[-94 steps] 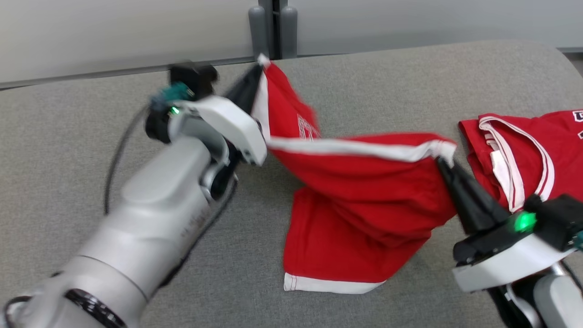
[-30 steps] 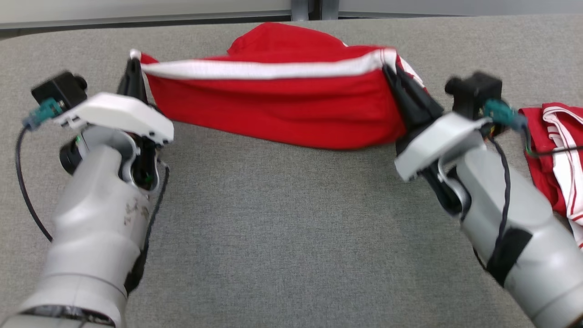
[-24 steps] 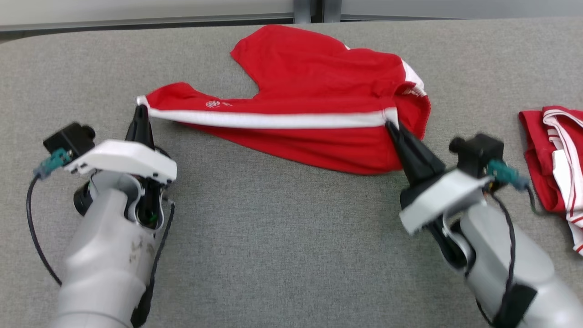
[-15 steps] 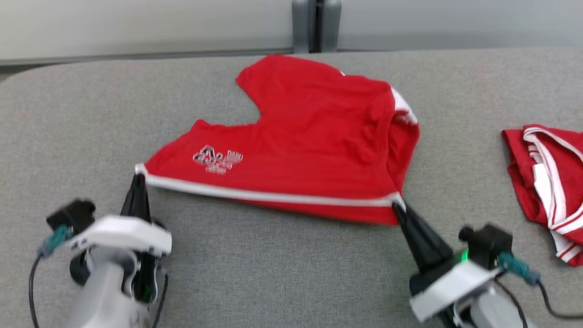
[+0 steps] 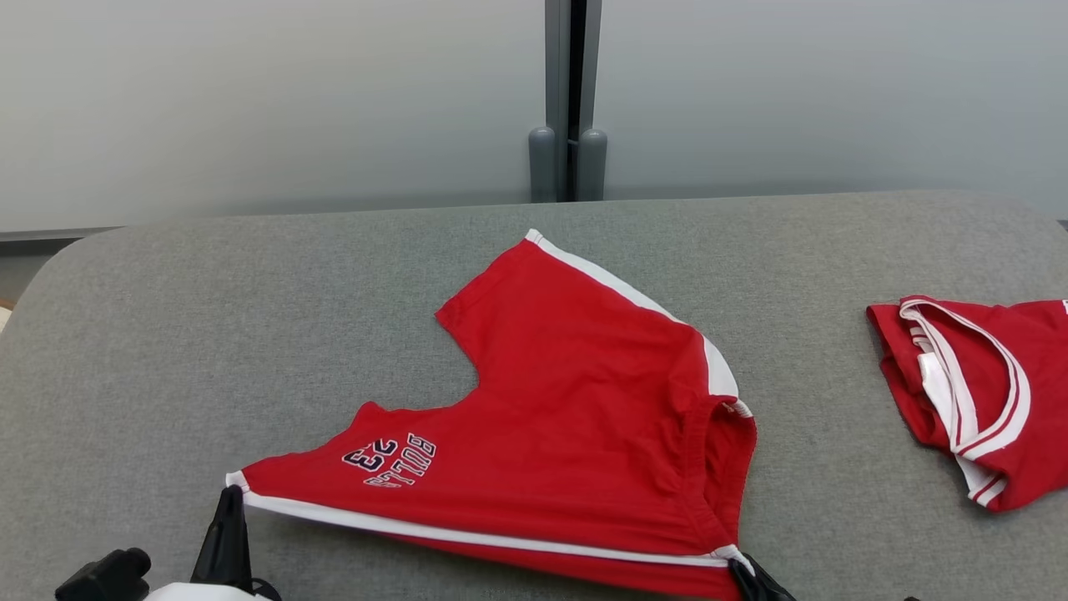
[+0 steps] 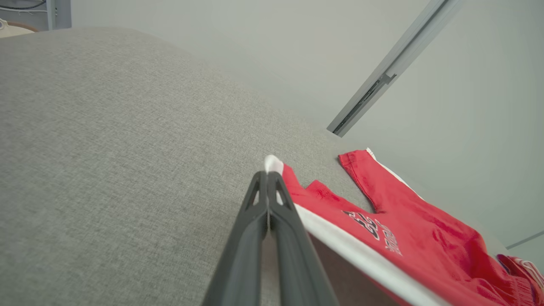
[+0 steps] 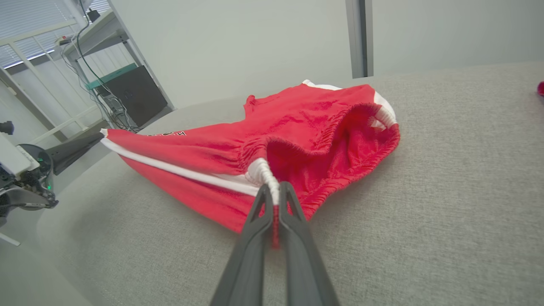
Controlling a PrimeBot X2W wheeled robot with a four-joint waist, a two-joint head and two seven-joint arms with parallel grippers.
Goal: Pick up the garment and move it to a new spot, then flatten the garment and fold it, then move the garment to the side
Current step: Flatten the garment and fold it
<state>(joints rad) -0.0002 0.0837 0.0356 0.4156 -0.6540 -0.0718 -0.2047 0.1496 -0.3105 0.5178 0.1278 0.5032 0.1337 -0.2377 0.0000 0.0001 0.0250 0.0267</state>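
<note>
Two corners suit you: left pincer and right pincer clamp shut on the near striped edge of the limp, light garment.

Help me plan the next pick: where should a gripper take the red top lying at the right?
Probably the striped band of the red top, approached from its left, the middle of the table. That band is a thick edge lying exposed on top, its loop nearest that side; the rest is bunched and runs out of view.
</note>
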